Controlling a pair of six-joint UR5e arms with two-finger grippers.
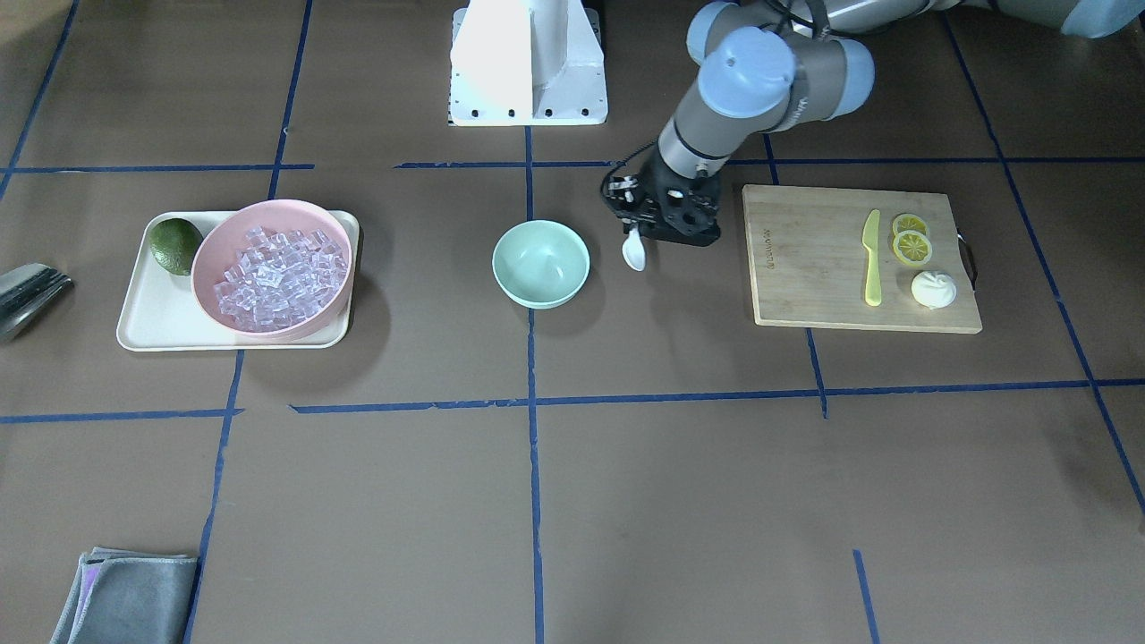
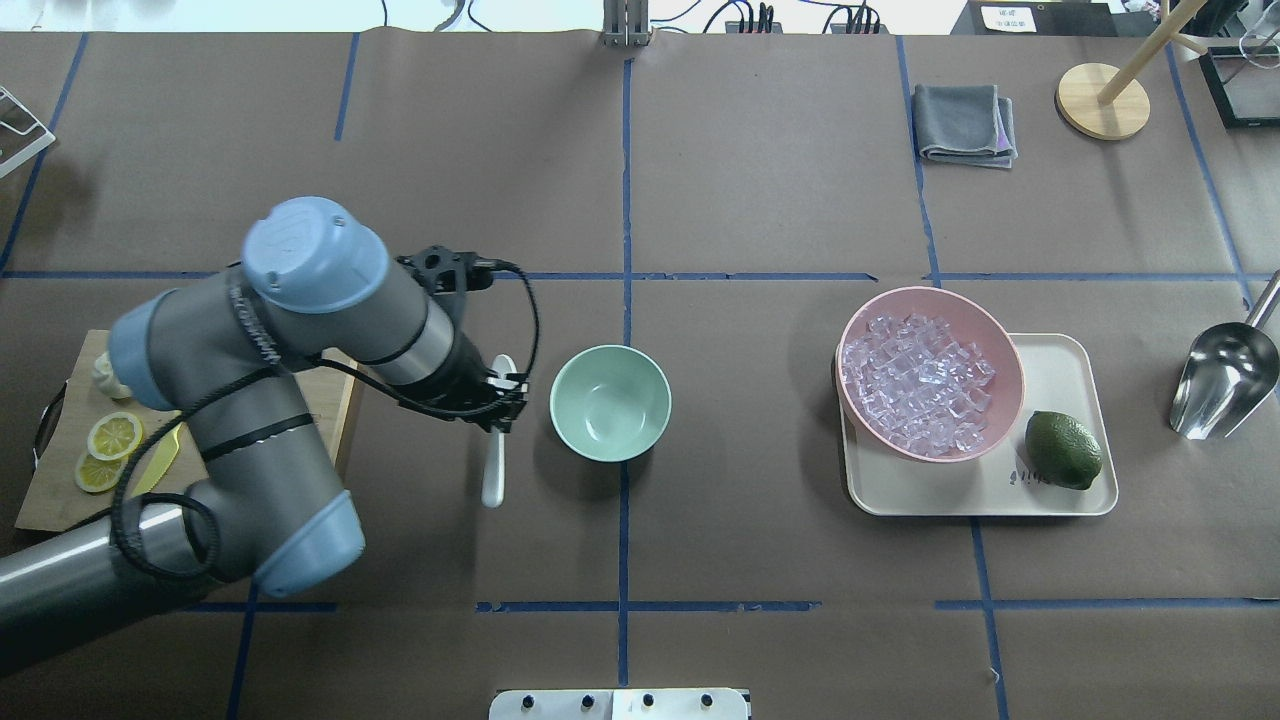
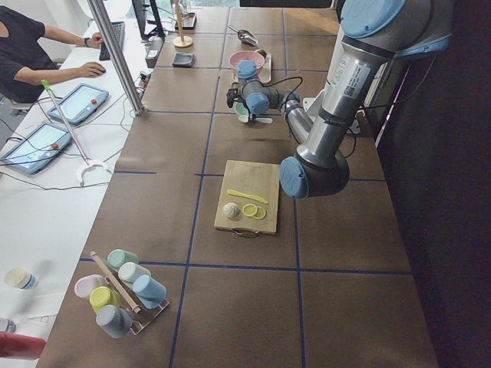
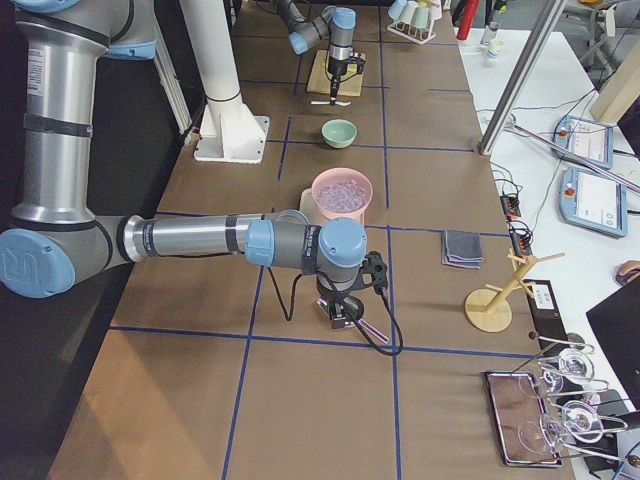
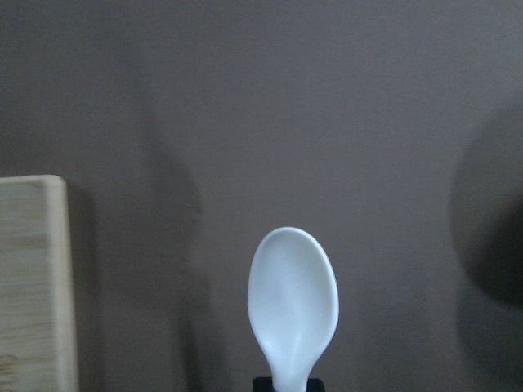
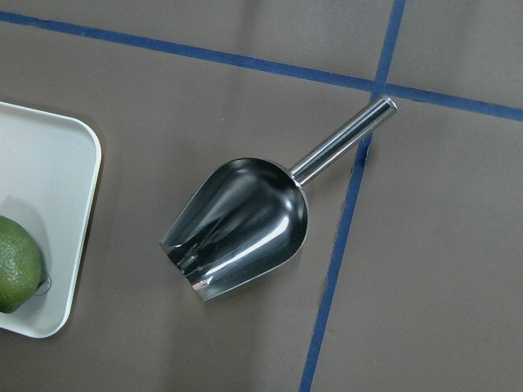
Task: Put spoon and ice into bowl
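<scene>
Spoon (image 2: 493,465) is hanging clamped in the left gripper (image 2: 503,408) just beside the bowl (image 2: 640,420) (likely for dropping in). The right gripper (image 4: 340,315) is empty.

A robot lab: blue-taped table (image 2: 780,200), operator (image 3: 27,46) at a keyboard

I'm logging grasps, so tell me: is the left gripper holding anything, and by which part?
The left gripper holds the spoon by its handle, just behind the scoop; the rest of the handle sticks out on the other side.
</scene>
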